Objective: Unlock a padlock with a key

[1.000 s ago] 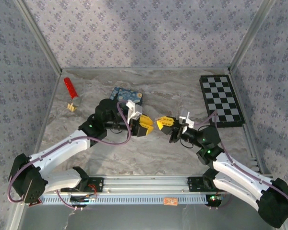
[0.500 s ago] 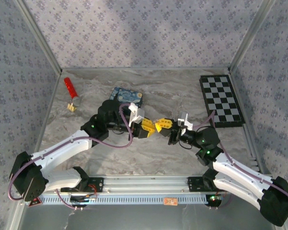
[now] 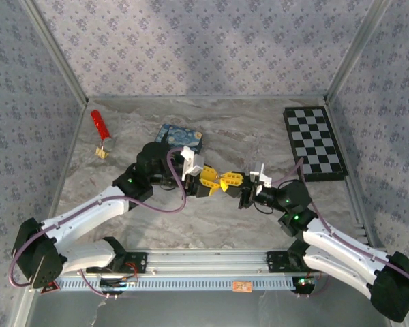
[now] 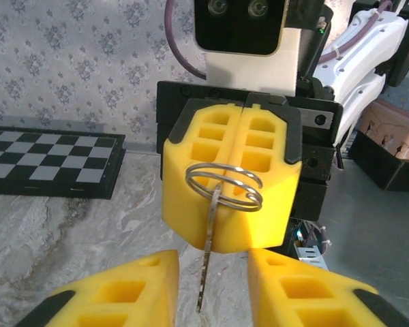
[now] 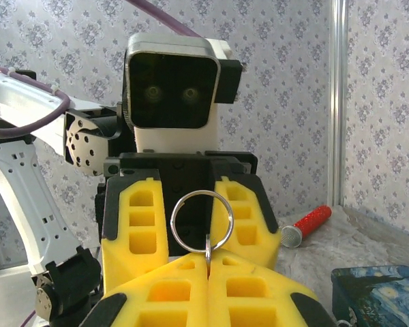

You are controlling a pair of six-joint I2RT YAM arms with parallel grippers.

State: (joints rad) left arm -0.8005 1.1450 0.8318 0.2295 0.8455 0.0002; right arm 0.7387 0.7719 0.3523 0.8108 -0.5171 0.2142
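Note:
My right gripper [image 3: 230, 181] is shut on the key [image 4: 208, 272], and its steel ring [image 5: 201, 221] stands out above the closed yellow fingers [image 5: 170, 289]. The two grippers meet tip to tip over the middle of the table. My left gripper [image 4: 208, 296] is open. The key's blade hangs in the gap between its yellow fingers [image 4: 123, 293] and touches neither of them. In the top view the left gripper [image 3: 211, 182] sits just left of the right one. The padlock is hidden.
A blue painted tin [image 3: 179, 136] lies just behind the left arm and also appears as the tin [image 5: 382, 293] in the right wrist view. A red stick [image 3: 99, 125] and a small wooden block [image 3: 102, 152] lie far left. A checkerboard [image 3: 315, 143] lies at the right.
The two grippers have closed the gap between them; the left moved right and the right edged left, so the key blade now sits between the left fingers.

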